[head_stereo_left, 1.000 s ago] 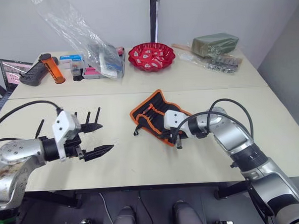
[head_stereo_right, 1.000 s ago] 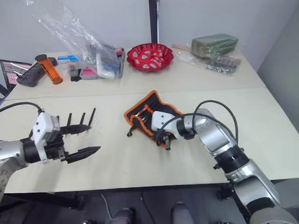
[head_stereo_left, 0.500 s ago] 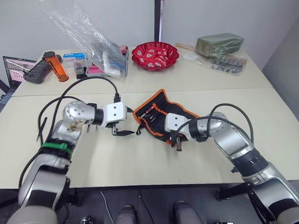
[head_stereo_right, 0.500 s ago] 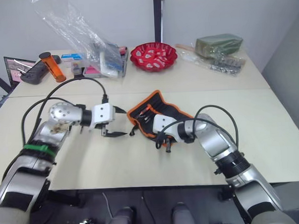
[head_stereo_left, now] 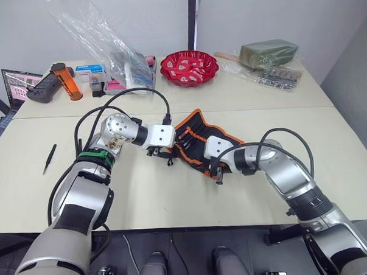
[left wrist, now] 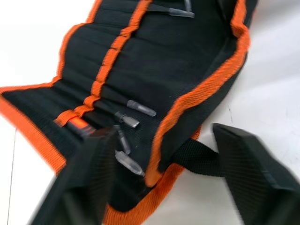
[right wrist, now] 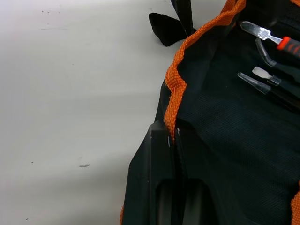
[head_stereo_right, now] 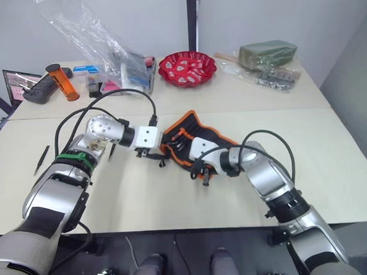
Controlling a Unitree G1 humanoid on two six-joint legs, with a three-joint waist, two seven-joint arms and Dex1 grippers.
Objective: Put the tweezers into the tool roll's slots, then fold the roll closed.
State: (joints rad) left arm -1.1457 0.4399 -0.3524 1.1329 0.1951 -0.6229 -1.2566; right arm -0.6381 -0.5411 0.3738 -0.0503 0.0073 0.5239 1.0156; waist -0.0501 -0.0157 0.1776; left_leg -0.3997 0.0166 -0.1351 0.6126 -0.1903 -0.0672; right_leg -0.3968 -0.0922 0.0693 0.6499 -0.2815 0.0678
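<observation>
We see the tool roll (left wrist: 187, 61) as matt black woven cloth, its orange border trim (left wrist: 201, 91) a coarser ribbed webbing. The tools in the slots (left wrist: 101, 86) show mostly translucent plastic tips. The table (right wrist: 70, 70) looks smooth and matt, the red bowl (head_stereo_left: 189, 67) glossy plastic, the bag (head_stereo_left: 94, 38) clear crinkled film

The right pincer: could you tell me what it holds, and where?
The right pincer is shut on the tool roll, pinching its orange border trim.

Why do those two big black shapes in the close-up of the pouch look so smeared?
In the left wrist view the left gripper's fingers sit closest to the lens and blur, open around the tool roll; the right wrist view is crisp on its orange trim.
</observation>
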